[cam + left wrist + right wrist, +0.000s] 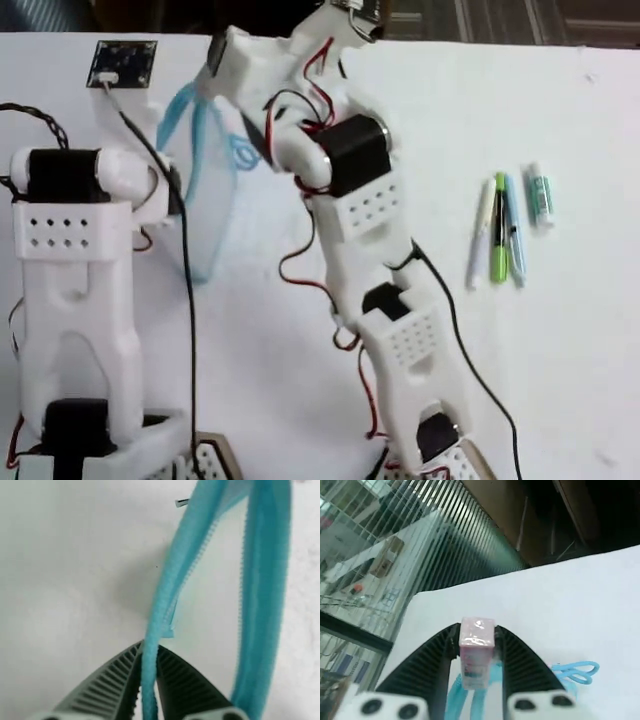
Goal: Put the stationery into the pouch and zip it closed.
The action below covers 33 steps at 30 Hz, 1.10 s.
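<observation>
Four pieces of stationery, a white pen (pixel 481 232), a green highlighter (pixel 498 240), a blue pen (pixel 514 235) and a teal-and-white tube (pixel 541 197), lie on the table (pixel 580 360), well apart from the translucent blue pouch (pixel 205 200). The left gripper (pixel 149 652) is clamped on its zipper edge; the right gripper (pixel 477 640) pinches a pink wrapped block (pixel 477 655) near the pouch.

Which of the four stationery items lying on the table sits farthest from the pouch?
The stubby white-and-green tube, just beyond the blue pen; the others are long and slim.
</observation>
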Each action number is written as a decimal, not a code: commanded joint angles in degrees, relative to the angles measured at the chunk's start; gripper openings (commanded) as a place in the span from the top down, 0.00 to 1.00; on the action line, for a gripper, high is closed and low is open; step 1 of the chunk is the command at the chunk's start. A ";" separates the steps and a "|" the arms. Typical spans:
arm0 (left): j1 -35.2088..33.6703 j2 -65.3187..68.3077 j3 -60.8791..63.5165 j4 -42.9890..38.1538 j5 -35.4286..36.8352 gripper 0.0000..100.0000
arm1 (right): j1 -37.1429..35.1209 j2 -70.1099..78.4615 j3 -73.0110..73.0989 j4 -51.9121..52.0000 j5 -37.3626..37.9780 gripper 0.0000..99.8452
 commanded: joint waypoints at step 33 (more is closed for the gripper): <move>-1.45 5.85 0.79 0.00 0.18 0.98 | -7.43 1.89 -0.88 11.12 17.58 0.98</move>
